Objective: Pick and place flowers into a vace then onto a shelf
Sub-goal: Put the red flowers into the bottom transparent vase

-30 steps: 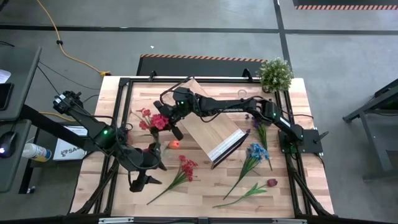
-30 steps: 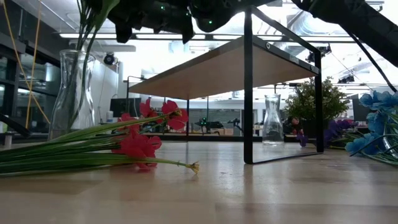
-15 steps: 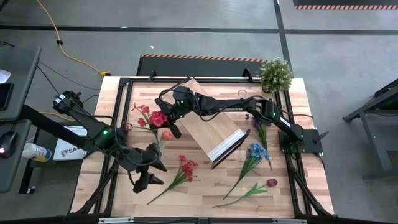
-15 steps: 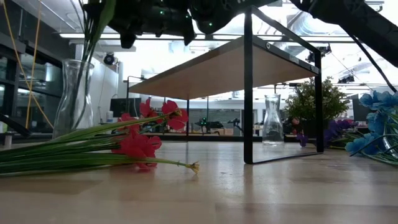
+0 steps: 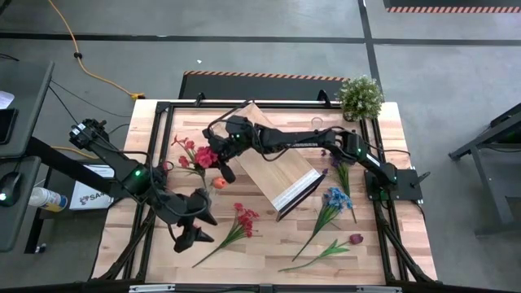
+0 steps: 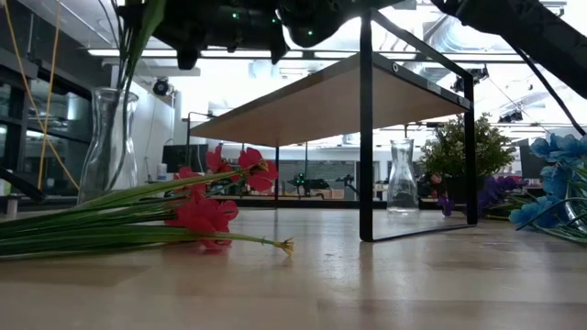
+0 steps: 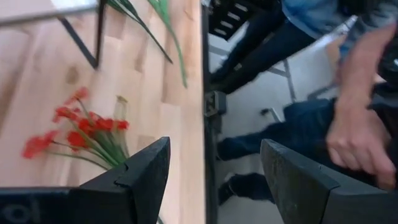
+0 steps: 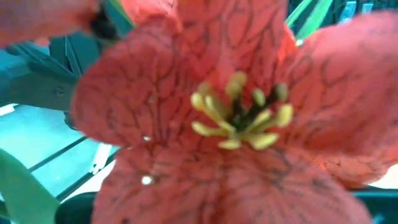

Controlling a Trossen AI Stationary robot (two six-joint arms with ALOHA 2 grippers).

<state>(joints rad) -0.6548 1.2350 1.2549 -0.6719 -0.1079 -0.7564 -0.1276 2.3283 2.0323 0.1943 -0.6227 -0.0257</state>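
At the surface's far left, the right gripper (image 5: 218,156), jaws clamped on the red flowers (image 5: 203,155), holds their stems in the vase (image 6: 105,145). Next: let go of the flowers. Left gripper (image 5: 198,218) waits near, jaws wide, empty.

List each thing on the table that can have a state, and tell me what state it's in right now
Left gripper: open, empty, above the table's front left.
Right gripper: shut on red flowers, over the vase.
Red flowers: held, stems reaching down into the vase.
Vase: upright, left of the shelf.
Second vase: upright, empty.
Shelf: standing on the table, nothing on top.
Blue flower: lying flat.
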